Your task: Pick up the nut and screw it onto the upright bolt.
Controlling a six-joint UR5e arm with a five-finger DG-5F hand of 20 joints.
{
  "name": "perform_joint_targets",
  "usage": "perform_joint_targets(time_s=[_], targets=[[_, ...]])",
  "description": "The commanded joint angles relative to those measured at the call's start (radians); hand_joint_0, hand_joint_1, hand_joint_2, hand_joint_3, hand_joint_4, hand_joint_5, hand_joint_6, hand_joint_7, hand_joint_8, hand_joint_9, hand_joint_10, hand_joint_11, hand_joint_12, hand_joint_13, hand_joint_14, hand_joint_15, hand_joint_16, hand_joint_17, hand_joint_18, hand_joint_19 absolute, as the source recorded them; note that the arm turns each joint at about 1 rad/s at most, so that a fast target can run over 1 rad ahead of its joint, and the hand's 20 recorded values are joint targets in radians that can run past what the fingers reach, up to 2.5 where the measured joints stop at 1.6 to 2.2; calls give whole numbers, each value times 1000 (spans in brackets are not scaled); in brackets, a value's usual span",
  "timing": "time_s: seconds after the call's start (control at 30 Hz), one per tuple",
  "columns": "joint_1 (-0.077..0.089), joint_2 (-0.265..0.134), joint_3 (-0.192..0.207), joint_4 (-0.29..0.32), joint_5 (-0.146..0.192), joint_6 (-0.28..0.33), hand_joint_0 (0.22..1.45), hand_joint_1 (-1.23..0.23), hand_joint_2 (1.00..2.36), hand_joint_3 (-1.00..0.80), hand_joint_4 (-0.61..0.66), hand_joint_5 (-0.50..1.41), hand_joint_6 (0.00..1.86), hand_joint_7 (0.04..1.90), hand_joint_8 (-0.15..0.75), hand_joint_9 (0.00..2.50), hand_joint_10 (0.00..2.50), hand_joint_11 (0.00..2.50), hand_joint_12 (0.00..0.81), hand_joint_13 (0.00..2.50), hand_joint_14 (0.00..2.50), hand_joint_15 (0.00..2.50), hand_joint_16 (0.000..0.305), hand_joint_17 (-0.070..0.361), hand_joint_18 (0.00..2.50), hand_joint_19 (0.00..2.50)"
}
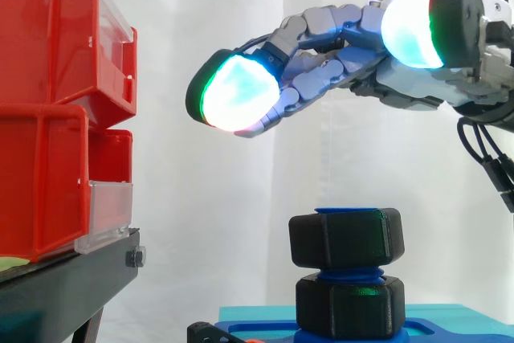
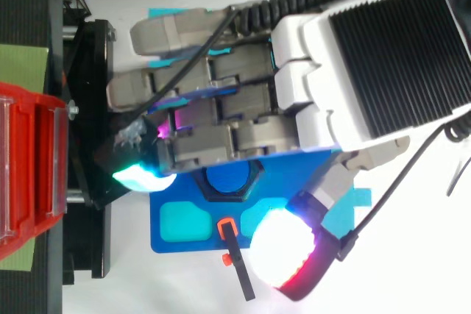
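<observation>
The black hexagonal nut (image 1: 345,238) sits level on the upright blue bolt (image 2: 227,180), its top face nearly flush with the bolt's tip. At its 6 o'clock another black hex piece (image 1: 349,304) rings the bolt's foot on a blue base (image 2: 158,244), with blue thread showing between the 2.

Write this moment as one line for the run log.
hand: open, empty, above nut, not touching | nut: sits at top of bolt | second nut: at foot of bolt
</observation>
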Motion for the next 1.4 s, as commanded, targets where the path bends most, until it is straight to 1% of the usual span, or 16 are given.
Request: perform_joint_targets(time_s=[0.0,0.1,0.2,0.4,0.47,0.57,0.67,0.87,1.17,1.37], targets=[[8,0,-30,30,12,5,497,-41,1000,-500,140,-180,501,592,187,388,0,0,324,82,0,0,38,86,0,0],[9,0,-49,52,21,5,494,-6,1000,-500,131,-187,501,592,181,285,0,0,335,0,0,0,40,91,0,0],[11,0,-60,61,21,5,490,56,1000,-500,127,-191,501,603,175,197,0,0,346,0,0,0,42,94,0,0],[11,0,-71,56,21,3,489,69,1000,-500,142,-176,501,616,178,175,0,0,350,0,0,0,43,97,0,0],[9,0,-89,63,31,0,488,70,1000,-500,151,-172,501,627,180,184,0,0,351,0,0,0,43,97,0,0],[11,0,-99,67,40,0,490,67,1000,-500,166,-157,501,644,188,225,0,0,349,0,0,0,43,97,0,0],[9,0,-103,70,40,0,495,41,1000,-500,178,-143,502,663,198,282,0,0,343,5,0,0,42,95,0,0],[-2,0,-103,66,37,0,501,26,1000,-500,190,-129,502,713,202,322,0,0,342,41,0,0,41,92,0,0],[-8,0,-103,64,35,2,494,26,1000,-500,197,-118,503,786,209,340,0,0,340,67,0,0,41,92,0,0],[-11,0,-103,44,40,-1,493,27,1000,-500,207,-109,503,837,215,354,0,0,339,75,0,0,41,92,0,0]])
